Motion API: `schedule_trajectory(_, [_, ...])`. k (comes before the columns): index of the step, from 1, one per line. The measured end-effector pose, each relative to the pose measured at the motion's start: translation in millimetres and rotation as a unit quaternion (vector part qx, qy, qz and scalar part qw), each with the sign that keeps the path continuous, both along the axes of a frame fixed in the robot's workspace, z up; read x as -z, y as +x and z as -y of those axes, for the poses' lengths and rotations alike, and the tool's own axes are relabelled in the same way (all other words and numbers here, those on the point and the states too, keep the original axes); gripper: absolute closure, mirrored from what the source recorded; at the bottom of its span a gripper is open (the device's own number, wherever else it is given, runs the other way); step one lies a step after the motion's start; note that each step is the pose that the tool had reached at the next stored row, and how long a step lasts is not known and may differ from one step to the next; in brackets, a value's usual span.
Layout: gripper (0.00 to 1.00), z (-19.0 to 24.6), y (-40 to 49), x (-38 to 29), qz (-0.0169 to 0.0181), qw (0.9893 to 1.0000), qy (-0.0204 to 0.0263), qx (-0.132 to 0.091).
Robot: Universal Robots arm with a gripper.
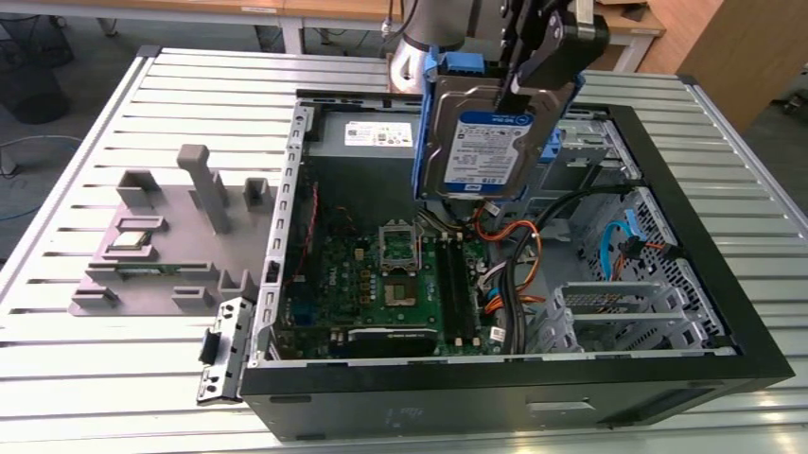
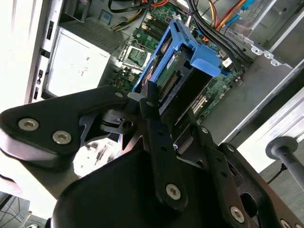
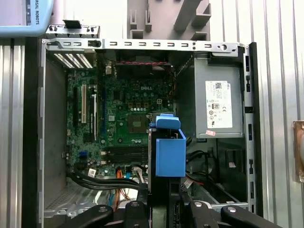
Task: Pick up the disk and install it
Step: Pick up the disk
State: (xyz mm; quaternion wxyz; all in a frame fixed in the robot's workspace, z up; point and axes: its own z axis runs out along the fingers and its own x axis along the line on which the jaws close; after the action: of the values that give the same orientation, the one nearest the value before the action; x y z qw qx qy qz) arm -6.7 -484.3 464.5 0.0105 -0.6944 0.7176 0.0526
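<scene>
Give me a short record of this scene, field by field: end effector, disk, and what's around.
end effector: shut on the disk, at its upper end
disk: silver drive in blue bracket, held roughly upright in the air over the computer case, not yet seated
computer case: open, lying on the table, motherboard exposed
power supply: grey box with white sticker, inside the case
grey fixture: on the table, at the exterior view's left of the case

I find a white-and-blue label (image 1: pixel 487 151) on the disk (image 1: pixel 457 99) and, at its nine o'clock, a white sticker (image 1: pixel 378 134) on the grey box (image 1: pixel 331 142); I can read neither.
</scene>
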Motion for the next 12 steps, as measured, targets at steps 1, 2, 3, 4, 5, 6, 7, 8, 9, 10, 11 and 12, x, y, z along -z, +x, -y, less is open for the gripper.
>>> schedule_trajectory(1, [0.65, 1.5, 0.2, 0.1, 0.0000, 1.0000, 0.0000, 0.000])
schedule_trajectory(2, [0.65, 3.0, 0.4, 0.2, 0.0000, 1.0000, 0.0000, 0.000])
schedule_trajectory(3, [0.65, 4.2, 0.5, 0.3, 0.0000, 1.0000, 0.0000, 0.000])
schedule_trajectory(4, [0.65, 5.3, 0.6, 0.4, 0.0000, 1.0000, 0.0000, 0.000])
schedule_trajectory(5, [0.65, 6.4, 0.7, 0.5, 0.0000, 1.0000, 0.0001, 0.000])
schedule_trajectory(6, [0.65, 7.4, 0.8, 0.5, 0.0000, 1.0000, 0.0000, 0.000])
schedule_trajectory(7, [0.65, 8.5, 0.9, 0.7, 0.0000, 1.0000, 0.0000, 0.000])
schedule_trajectory(8, [0.65, 9.6, 1.0, 0.8, 0.0000, 1.0000, 0.0000, 0.000])
schedule_trajectory(9, [0.65, 10.7, 1.1, 0.9, 0.0000, 1.0000, 0.0000, 0.001])
schedule_trajectory(10, [0.65, 11.7, 1.2, 1.0, 0.0000, 1.0000, 0.0000, 0.001])
schedule_trajectory(11, [0.65, 12.6, 1.2, 1.2, 0.0000, 1.0000, 0.0000, 0.001])
schedule_trajectory(12, [0.65, 13.5, 1.3, 1.3, 0.0000, 1.0000, 0.0000, 0.001])
